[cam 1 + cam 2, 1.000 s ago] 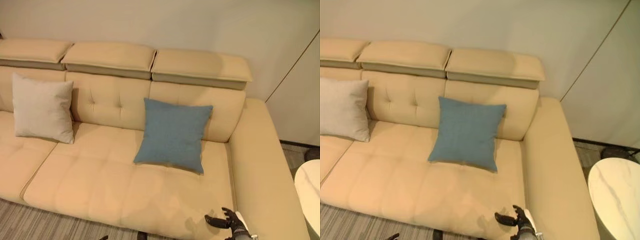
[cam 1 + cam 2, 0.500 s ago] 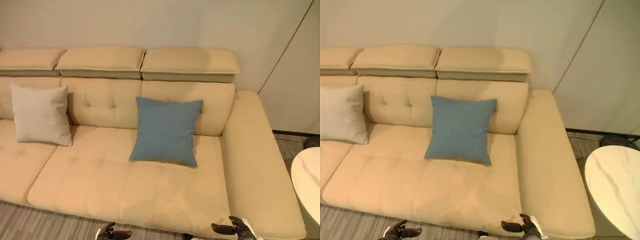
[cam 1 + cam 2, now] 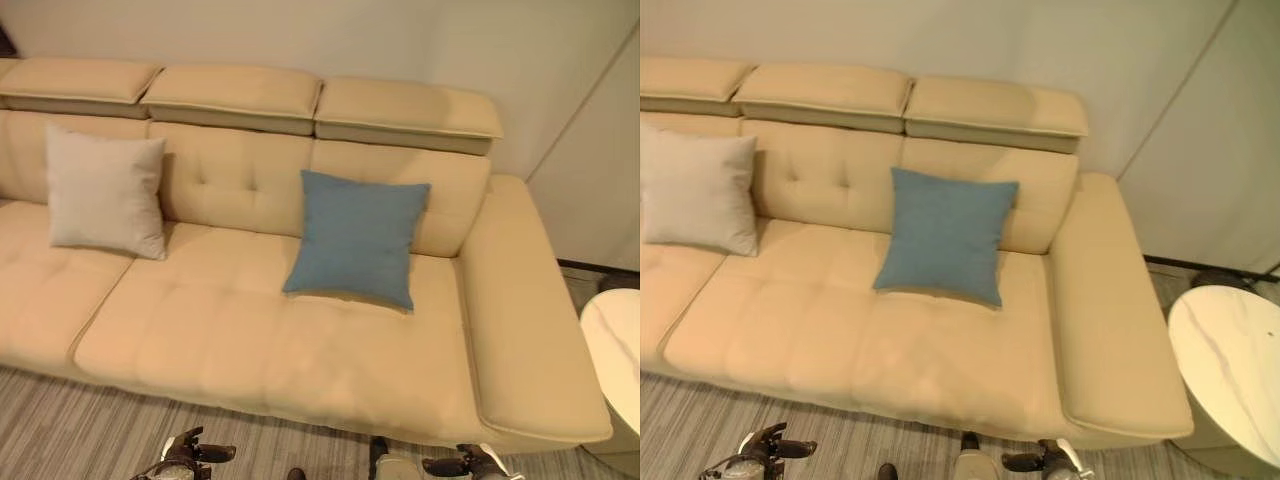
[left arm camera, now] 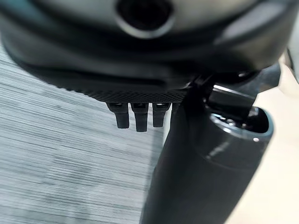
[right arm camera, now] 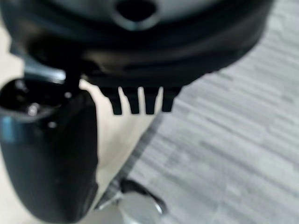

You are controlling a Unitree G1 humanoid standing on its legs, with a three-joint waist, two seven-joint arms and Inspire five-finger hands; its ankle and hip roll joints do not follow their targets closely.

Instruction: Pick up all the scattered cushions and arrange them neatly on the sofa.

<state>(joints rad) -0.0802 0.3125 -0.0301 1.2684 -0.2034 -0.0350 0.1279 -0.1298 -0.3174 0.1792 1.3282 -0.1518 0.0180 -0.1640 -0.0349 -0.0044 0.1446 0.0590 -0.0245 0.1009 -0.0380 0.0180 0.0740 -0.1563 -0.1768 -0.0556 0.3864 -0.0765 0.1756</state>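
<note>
Two square cushions, one blue (image 3: 357, 238) and one pale grey (image 3: 106, 190), lean upright against the tufted back of the beige sofa (image 3: 300, 340). Left hand (image 3: 190, 455) and right hand (image 3: 462, 464) hover low over striped carpet (image 3: 60, 430), fingers seemingly straight and empty, though the wrist views are blurred.

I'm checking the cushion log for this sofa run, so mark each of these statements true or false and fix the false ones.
1. The blue square cushion leans against the backrest of the beige tufted sofa. True.
2. The light grey square cushion lies on the striped grey carpet. False: it stands on the sofa seat, against the backrest.
3. The left hand holds a cushion. False: it is low at the sofa's front, over the carpet, with nothing in it.
4. A round white marble-look table stands beside the sofa's arm. True.
5. The right hand rests on the blue cushion. False: it is low by the sofa's front corner, apart from the cushion.
</note>
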